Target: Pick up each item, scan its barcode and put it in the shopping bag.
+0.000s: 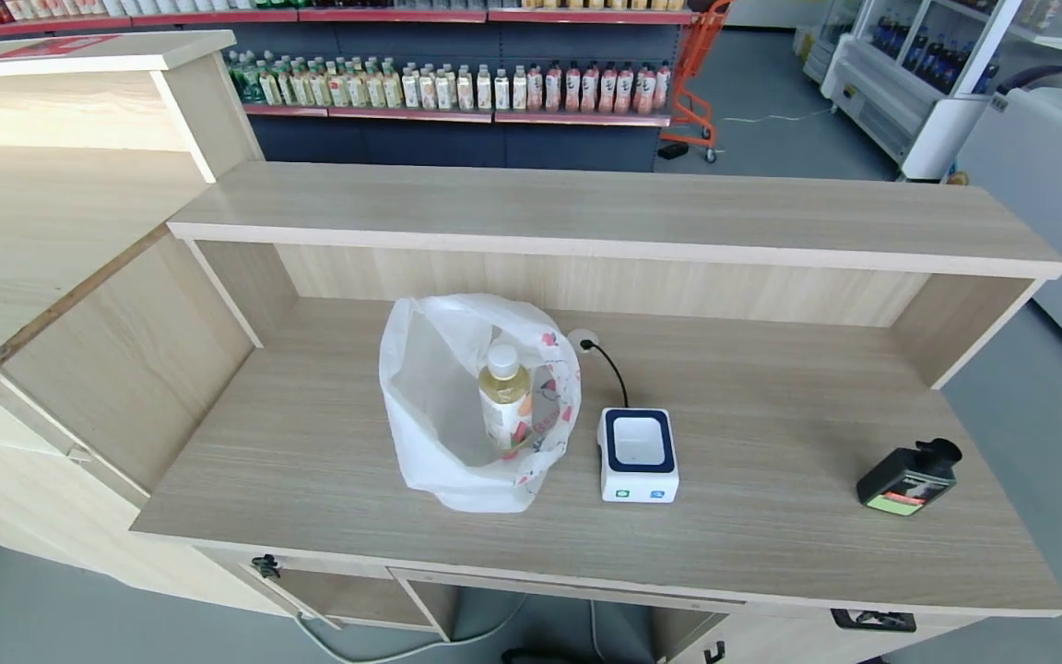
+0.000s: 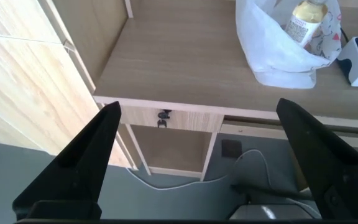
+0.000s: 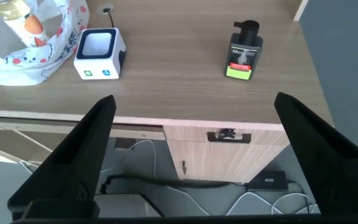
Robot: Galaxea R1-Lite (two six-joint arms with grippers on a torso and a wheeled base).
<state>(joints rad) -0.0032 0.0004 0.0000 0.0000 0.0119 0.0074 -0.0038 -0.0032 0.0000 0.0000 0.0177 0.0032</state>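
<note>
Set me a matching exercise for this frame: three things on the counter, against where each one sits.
Things:
1. white-capped bottle
2. scanner
3. black pump bottle

Places:
a. near the right end of the counter
b. inside the shopping bag
c. mid-counter, just right of the bag

Pairs: 1-b; 2-c; 3-a

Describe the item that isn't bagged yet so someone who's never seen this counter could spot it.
On the wooden checkout counter, find the white scanner beside the shopping bag. Far to the robot's right of it, alone near the front edge, sits the black pump bottle. It's the only dark item, with a red and green label.
</note>
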